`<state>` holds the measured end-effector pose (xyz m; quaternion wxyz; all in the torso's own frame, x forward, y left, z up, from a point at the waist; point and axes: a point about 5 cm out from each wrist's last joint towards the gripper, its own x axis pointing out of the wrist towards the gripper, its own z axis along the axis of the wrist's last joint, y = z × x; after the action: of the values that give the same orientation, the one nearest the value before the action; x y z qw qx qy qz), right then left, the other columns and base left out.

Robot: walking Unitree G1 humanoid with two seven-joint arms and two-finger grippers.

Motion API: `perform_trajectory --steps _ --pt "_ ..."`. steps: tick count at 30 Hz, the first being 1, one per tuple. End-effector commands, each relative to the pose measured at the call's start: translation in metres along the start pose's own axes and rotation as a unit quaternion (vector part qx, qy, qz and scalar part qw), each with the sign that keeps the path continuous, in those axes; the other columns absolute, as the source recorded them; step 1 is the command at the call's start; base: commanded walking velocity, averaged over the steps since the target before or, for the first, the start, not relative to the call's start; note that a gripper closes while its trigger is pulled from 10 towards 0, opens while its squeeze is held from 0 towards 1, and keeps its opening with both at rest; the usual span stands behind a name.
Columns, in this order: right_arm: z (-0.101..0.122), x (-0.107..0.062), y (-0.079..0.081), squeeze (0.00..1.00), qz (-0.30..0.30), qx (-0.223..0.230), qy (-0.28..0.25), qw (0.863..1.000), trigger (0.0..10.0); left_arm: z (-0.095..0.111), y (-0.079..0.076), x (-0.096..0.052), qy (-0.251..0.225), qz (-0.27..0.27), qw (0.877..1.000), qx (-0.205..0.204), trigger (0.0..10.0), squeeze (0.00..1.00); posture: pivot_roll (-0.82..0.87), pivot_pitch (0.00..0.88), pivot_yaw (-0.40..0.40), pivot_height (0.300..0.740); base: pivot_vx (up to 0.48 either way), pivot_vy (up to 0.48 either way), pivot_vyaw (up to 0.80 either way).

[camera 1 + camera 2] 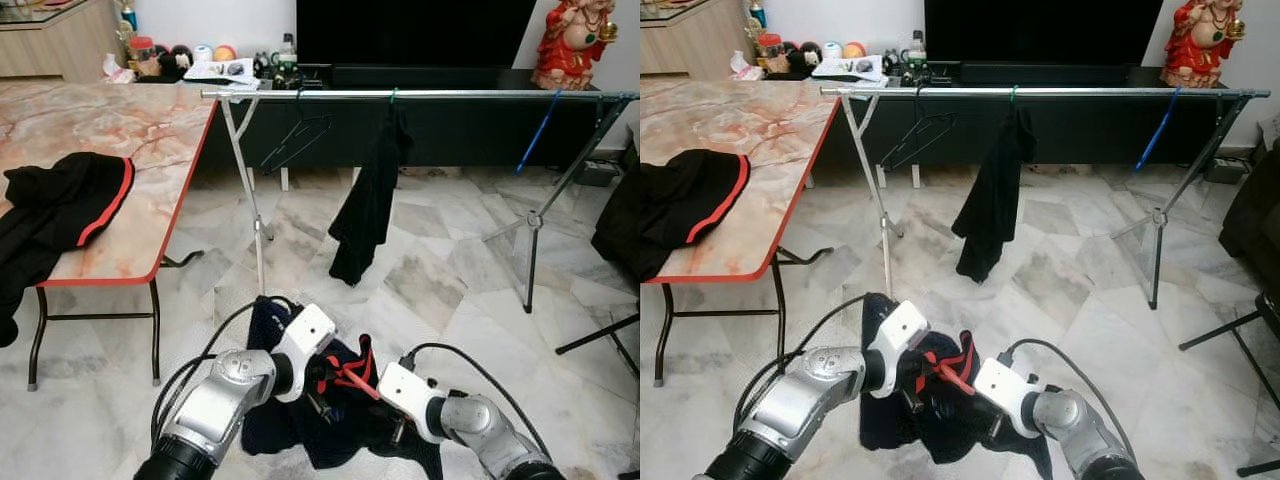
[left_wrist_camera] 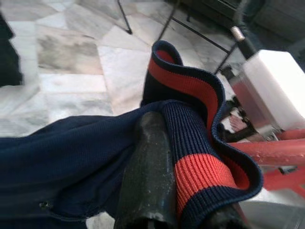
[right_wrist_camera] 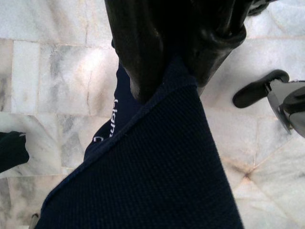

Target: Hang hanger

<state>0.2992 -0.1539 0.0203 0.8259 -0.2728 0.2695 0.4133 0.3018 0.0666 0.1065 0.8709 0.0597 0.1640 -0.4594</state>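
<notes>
A navy garment (image 1: 290, 425) with a red-striped ribbed collar (image 2: 190, 95) hangs low in front of me, threaded on a red hanger (image 1: 350, 375). My left gripper (image 1: 322, 392) is shut on the collar, and one black finger (image 2: 150, 176) presses against the ribbing. My right gripper (image 1: 396, 430) is shut on the navy cloth (image 3: 157, 181), which is pinched between its fingers (image 3: 143, 47). Ahead stands the clothes rack with its silver rail (image 1: 450, 94). On the rail hang an empty black hanger (image 1: 295, 140), a black garment (image 1: 365, 205) and a blue hanger (image 1: 540, 130).
A marble-top table (image 1: 130, 130) with a red edge stands to the left, and a black jacket (image 1: 60, 215) lies on it. The rack's legs (image 1: 530, 250) spread over the marble floor. Behind are a dark TV console and a red statue (image 1: 572, 45).
</notes>
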Motion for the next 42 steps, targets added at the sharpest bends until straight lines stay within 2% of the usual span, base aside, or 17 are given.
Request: perform_trajectory --steps 1,3,7,9,14,20,23,29,34,36,38,42 --pt "0.017 -0.004 -0.014 0.00 -0.024 0.006 -0.038 0.999 10.0 -0.008 0.001 0.004 0.018 0.016 1.000 -0.011 10.0 0.02 0.10 0.074 0.000 0.740 0.000 0.000 0.00" --pt "0.012 -0.006 -0.014 0.00 -0.022 0.005 -0.031 0.999 10.0 -0.005 0.012 0.004 0.006 0.063 0.997 -0.035 10.0 0.03 0.10 0.076 0.000 0.740 0.000 0.000 0.00" --pt "0.011 -0.007 -0.014 0.00 -0.017 0.012 -0.034 0.999 10.0 -0.005 0.021 0.003 0.002 0.101 0.994 -0.044 10.0 0.00 0.10 0.076 0.000 0.740 0.000 0.000 0.00" --pt "0.010 -0.008 -0.009 0.00 0.009 0.005 -0.041 0.999 10.0 -0.005 0.034 -0.001 -0.005 0.153 0.987 -0.059 10.0 0.00 0.09 0.082 -0.001 0.740 0.000 0.000 0.00" --pt "0.010 -0.008 -0.008 0.00 0.012 0.011 -0.048 0.999 10.0 -0.005 0.037 -0.003 -0.010 0.167 0.984 -0.061 10.0 0.00 0.09 0.082 -0.001 0.740 0.000 0.000 0.00" --pt "0.015 -0.011 -0.006 0.00 0.035 0.017 -0.072 0.997 10.0 -0.006 0.050 -0.009 -0.025 0.213 0.973 -0.085 10.0 0.00 0.09 0.083 0.001 0.740 0.000 0.000 0.00" --pt "0.016 -0.012 -0.008 0.00 0.027 0.031 -0.082 0.996 10.0 -0.008 0.054 -0.012 -0.027 0.221 0.971 -0.088 10.0 0.00 0.09 0.084 0.003 0.740 0.000 0.000 0.00" --pt "0.013 -0.017 -0.015 0.00 -0.005 0.065 -0.093 0.994 10.0 -0.009 0.057 -0.019 -0.045 0.218 0.971 -0.085 10.0 0.00 0.09 0.087 0.007 0.740 0.000 0.000 0.00" --pt "0.007 -0.019 -0.020 0.00 -0.031 0.078 -0.079 0.993 10.0 -0.007 0.056 -0.024 -0.058 0.198 0.975 -0.076 10.0 0.00 0.09 0.087 0.007 0.740 0.000 0.000 0.00" --pt "0.005 -0.019 -0.021 0.00 -0.042 0.082 -0.072 0.993 10.0 -0.002 0.049 -0.024 -0.071 0.159 0.983 -0.062 10.0 0.00 0.09 0.086 0.007 0.740 0.000 0.000 0.00" --pt "0.005 -0.019 -0.021 0.00 -0.043 0.084 -0.072 0.993 10.0 -0.001 0.046 -0.024 -0.075 0.144 0.985 -0.057 10.0 0.00 0.09 0.086 0.007 0.740 0.000 0.000 0.00" --pt "0.008 -0.015 -0.019 0.00 -0.038 0.083 -0.073 0.993 10.0 0.005 0.028 -0.020 -0.089 0.065 0.993 -0.035 10.0 0.01 0.09 0.083 0.007 0.740 0.000 0.000 0.00"
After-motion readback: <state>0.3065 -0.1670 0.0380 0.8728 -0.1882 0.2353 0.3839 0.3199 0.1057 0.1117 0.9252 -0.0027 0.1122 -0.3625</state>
